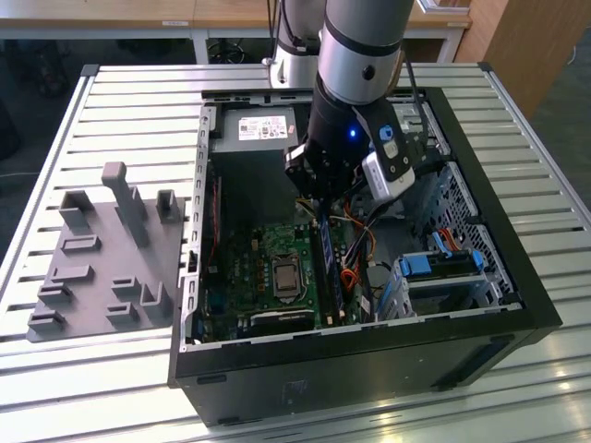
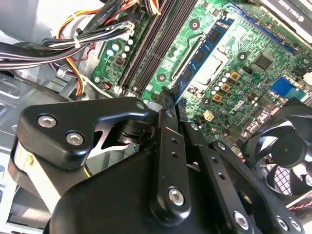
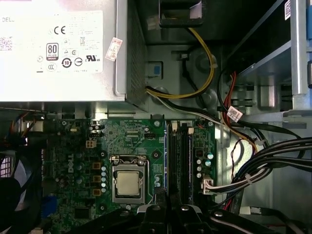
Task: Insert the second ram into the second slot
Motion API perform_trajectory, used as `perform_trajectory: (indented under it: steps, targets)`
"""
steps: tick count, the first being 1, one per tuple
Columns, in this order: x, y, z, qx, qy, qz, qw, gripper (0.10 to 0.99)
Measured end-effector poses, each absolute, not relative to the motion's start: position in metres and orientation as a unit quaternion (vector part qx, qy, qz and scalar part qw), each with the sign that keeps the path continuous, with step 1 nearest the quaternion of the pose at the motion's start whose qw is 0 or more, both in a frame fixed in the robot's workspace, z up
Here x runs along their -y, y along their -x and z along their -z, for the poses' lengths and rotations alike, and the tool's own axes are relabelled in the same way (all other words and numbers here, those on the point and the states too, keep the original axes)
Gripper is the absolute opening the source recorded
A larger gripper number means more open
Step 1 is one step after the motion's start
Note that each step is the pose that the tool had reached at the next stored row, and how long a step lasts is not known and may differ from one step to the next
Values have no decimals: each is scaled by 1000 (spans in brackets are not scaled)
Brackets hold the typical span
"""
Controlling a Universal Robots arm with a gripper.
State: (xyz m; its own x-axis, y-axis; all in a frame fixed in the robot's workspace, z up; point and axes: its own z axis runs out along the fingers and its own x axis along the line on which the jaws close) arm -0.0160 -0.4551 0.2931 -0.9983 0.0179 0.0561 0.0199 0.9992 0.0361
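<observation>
1. Landmark: square silver metal CPU socket point(image 3: 128, 183) on the green motherboard point(image 3: 126, 131); all places are given rel. to it.
2. Second ram point(image 2: 202, 54): long, thin, flat blue circuit-board stick w/ dark chips. It is stood on edge just beside the socket, along the black plastic memory slots point(image 3: 180, 161). Which slot is entered, and how deep, cannot be told.
3. Black metal two-finger gripper point(image 2: 169, 100): closed to a thin gap, w/ one end of the stick's top edge pinched between; nothing else is held.
4. Handling (judged): light, stiff, brittle; little flex is likely tolerated, and the smooth faces are prob. slippery in so narrow a pinch.
5. Hold (judged): best taken by the bare top edge or short ends; chips and contact edge are best left untouched.
</observation>
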Motion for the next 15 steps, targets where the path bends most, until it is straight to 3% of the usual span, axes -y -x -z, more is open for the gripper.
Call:
perform_trajectory:
  steps: [15]
  targets:
    - [456, 16, -287, 999, 10, 18, 28, 137]
